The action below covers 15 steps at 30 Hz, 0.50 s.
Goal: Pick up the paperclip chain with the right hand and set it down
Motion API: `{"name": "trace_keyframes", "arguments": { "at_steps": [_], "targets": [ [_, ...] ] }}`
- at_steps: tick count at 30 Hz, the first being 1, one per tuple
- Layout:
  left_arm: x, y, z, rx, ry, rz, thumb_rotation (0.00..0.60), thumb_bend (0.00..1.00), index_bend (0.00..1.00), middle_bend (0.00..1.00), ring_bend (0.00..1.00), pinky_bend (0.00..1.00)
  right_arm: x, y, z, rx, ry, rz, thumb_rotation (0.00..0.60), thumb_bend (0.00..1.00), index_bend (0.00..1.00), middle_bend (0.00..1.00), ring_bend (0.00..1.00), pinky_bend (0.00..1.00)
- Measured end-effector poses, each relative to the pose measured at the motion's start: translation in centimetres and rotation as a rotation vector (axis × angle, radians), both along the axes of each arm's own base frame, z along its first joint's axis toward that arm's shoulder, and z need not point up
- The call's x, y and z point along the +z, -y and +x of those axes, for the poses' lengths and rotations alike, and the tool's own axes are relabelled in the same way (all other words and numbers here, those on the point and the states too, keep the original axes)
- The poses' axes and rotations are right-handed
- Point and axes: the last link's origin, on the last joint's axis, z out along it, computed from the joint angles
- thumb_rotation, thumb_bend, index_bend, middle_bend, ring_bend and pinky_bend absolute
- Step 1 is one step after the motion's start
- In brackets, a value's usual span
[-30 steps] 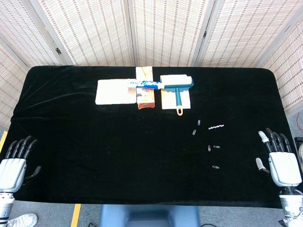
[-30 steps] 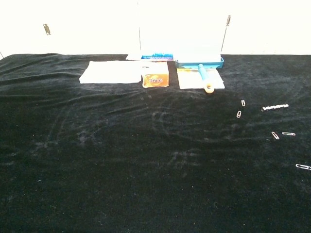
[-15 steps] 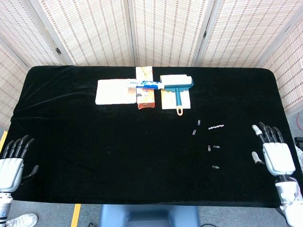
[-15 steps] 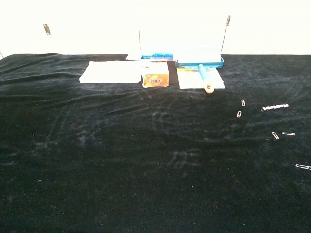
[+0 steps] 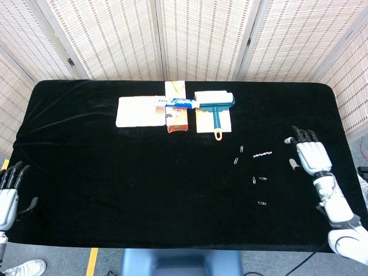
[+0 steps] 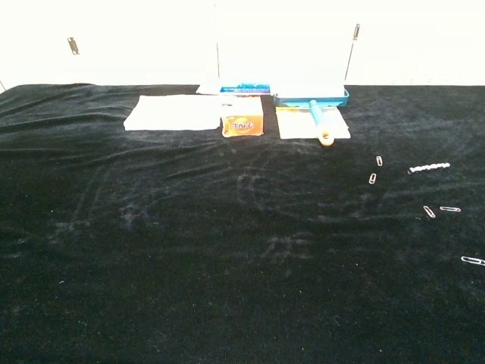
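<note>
The right hand (image 5: 308,155) hovers empty, fingers spread, near the table's (image 5: 115,172) right edge, just beside the paperclip chain (image 5: 263,154). The left hand (image 5: 8,192), fingers apart, holds nothing.

On the black bench (image 5: 115,172), the paperclip chain (image 5: 263,154) lies among loose paperclips (image 5: 259,179). The right hand (image 5: 309,155) hovers near it, fingers spread, apparently holding nothing. The left hand (image 5: 8,190) sits at the bench's near left edge, fingers extended.

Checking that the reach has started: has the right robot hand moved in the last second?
Yes. In the head view the right robot hand has gone up-table and inward from the table's near edge, toward the paperclip chain, which lies unmoved.
</note>
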Motion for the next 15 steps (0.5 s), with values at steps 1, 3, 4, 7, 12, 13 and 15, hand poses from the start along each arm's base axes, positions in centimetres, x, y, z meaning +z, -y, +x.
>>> {"name": "trace_keyframes", "arguments": {
  "at_steps": [1, 3, 4, 7, 12, 13, 15],
  "targets": [
    [0.1, -0.1, -0.1, 0.005, 0.003, 0.004, 0.600, 0.40, 0.00, 0.02, 0.01, 0.00, -0.4, 0.4, -0.1, 0.002, 0.001, 0.005, 0.600, 0.39, 0.26, 0.00, 0.00, 0.00],
    [0.3, -0.3, -0.5, 0.018, 0.010, 0.010, 0.600, 0.40, 0.00, 0.02, 0.01, 0.00, -1.4, 1.3, -0.3, 0.000, 0.003, 0.021, 0.600, 0.39, 0.26, 0.00, 0.00, 0.00],
    [0.3, -0.3, -0.6, 0.025, 0.012, 0.010, 0.600, 0.40, 0.00, 0.02, 0.01, 0.00, -1.8, 1.7, -0.5, -0.003, 0.003, 0.031, 0.600, 0.39, 0.26, 0.00, 0.00, 0.00],
    [0.3, -0.7, -0.9, 0.044, 0.016, 0.006, 0.600, 0.40, 0.00, 0.02, 0.01, 0.00, -3.3, 2.7, -0.8, -0.012, 0.001, 0.066, 0.600, 0.39, 0.26, 0.00, 0.00, 0.00],
    [0.5, -1.1, -1.4, 0.074, 0.022, -0.003, 0.600, 0.40, 0.00, 0.02, 0.01, 0.00, -5.5, 4.0, -0.8, -0.005, 0.005, 0.111, 0.600, 0.39, 0.26, 0.00, 0.00, 0.00],
    [0.5, -1.2, -1.5, 0.079, 0.023, -0.006, 0.600, 0.40, 0.00, 0.02, 0.01, 0.00, -5.8, 4.1, -0.8, -0.001, 0.008, 0.116, 0.600, 0.39, 0.26, 0.00, 0.00, 0.00],
    [0.5, -1.3, -1.5, 0.088, 0.024, -0.010, 0.600, 0.40, 0.00, 0.02, 0.01, 0.00, -6.4, 4.3, -0.7, 0.010, 0.016, 0.123, 0.600, 0.39, 0.28, 0.00, 0.00, 0.00]
  ]
}}
